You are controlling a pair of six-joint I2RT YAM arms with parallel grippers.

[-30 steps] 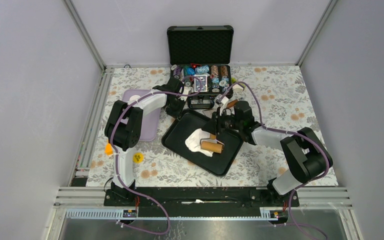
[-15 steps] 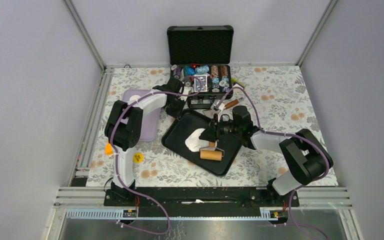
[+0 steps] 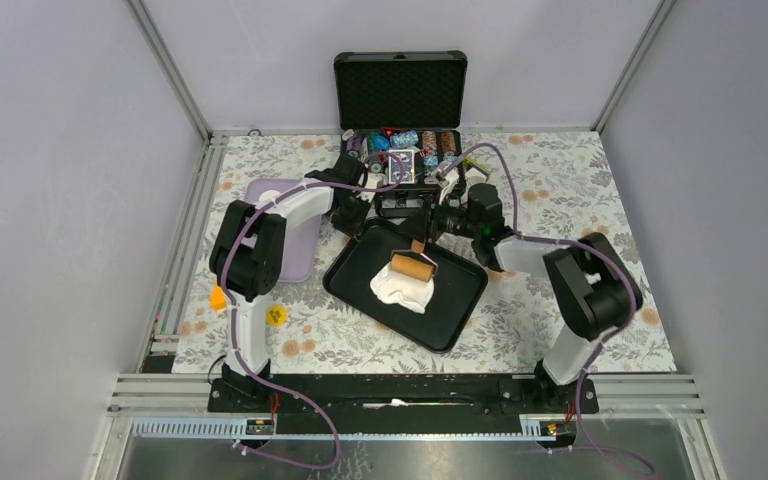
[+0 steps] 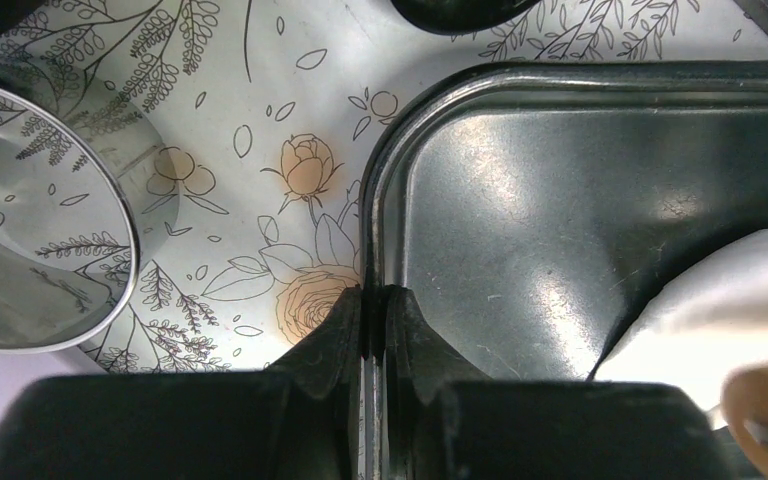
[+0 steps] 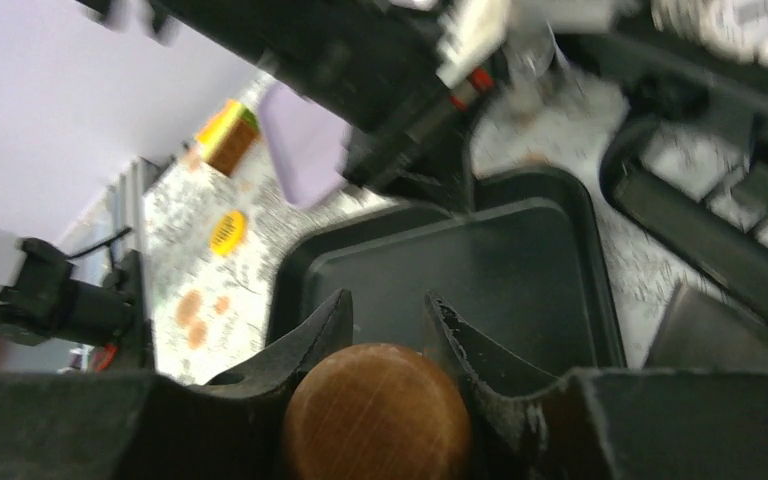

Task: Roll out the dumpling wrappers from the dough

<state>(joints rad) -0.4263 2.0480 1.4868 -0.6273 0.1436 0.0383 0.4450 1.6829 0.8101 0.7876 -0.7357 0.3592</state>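
The dough (image 3: 397, 290) lies as an irregular white sheet on the black tray (image 3: 450, 318). A wooden roller (image 3: 412, 267) rests across the dough's far edge. My right gripper (image 3: 428, 241) is shut on the roller's round wooden handle (image 5: 375, 412), which fills the space between its fingers (image 5: 320, 335). My left gripper (image 4: 375, 297) is shut on the tray's rim (image 4: 372, 215) at the far left corner. An edge of the dough (image 4: 735, 300) shows at the right of the left wrist view. No dumpling wrappers are in view.
A steel ring cutter (image 4: 45, 250) stands on the flowered cloth just left of the tray. An open black case (image 3: 400, 150) of chips sits behind the tray. A lavender box (image 3: 290, 235) is at the left, and a yellow disc (image 3: 276, 316) lies near it.
The roller ran toward the tray's near edge, then came back over the dough to its far edge. My right arm drew back with it. The left arm stayed put.
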